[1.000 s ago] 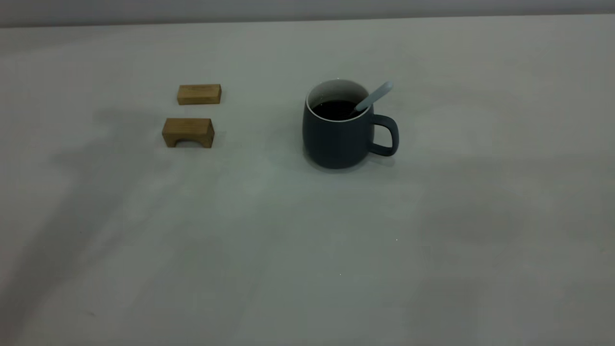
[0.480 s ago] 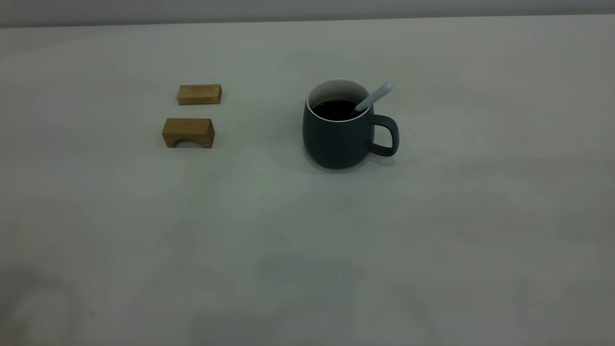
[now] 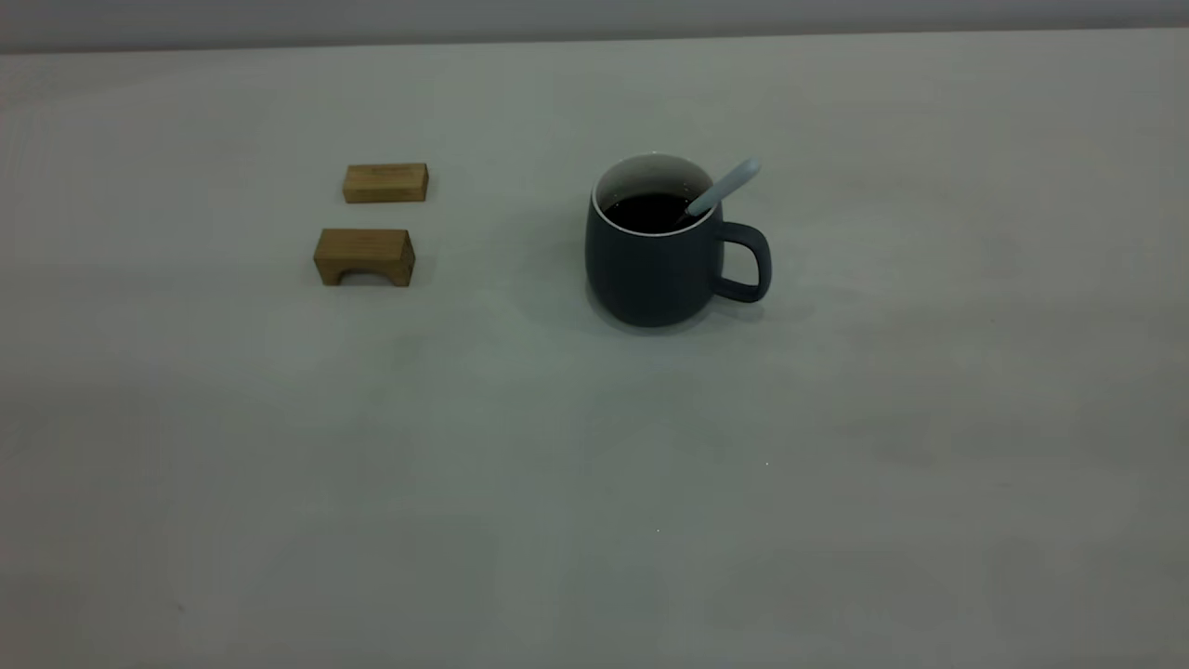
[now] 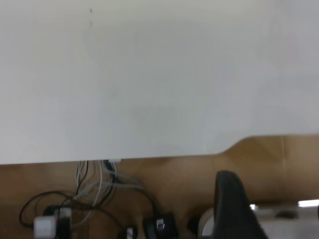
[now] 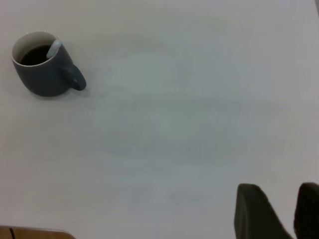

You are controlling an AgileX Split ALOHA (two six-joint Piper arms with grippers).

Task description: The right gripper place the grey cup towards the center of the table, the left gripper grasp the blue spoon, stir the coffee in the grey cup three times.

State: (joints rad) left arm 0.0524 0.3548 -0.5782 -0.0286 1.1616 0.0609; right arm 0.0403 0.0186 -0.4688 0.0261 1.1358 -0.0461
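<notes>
The grey cup (image 3: 655, 274) stands upright near the middle of the table (image 3: 594, 446), its handle towards the right arm's side. Black coffee (image 3: 650, 212) fills it. The blue spoon (image 3: 729, 183) leans in the cup, its pale handle sticking out over the rim above the handle. Neither gripper appears in the exterior view. In the right wrist view the cup (image 5: 42, 77) sits far from my right gripper (image 5: 280, 191), which is open by a narrow gap and empty. My left gripper (image 4: 274, 196) hangs beyond the table's edge, one finger (image 4: 233, 199) showing alone, holding nothing.
Two brown wooden blocks (image 3: 385, 182) (image 3: 364, 255) lie left of the cup, one flat and one arched. The left wrist view shows the table's edge (image 4: 149, 158), a brown floor and cables (image 4: 94, 196) below.
The arms' shadows that lay across the left and right of the table have faded away. The cup, spoon and blocks have not moved.
</notes>
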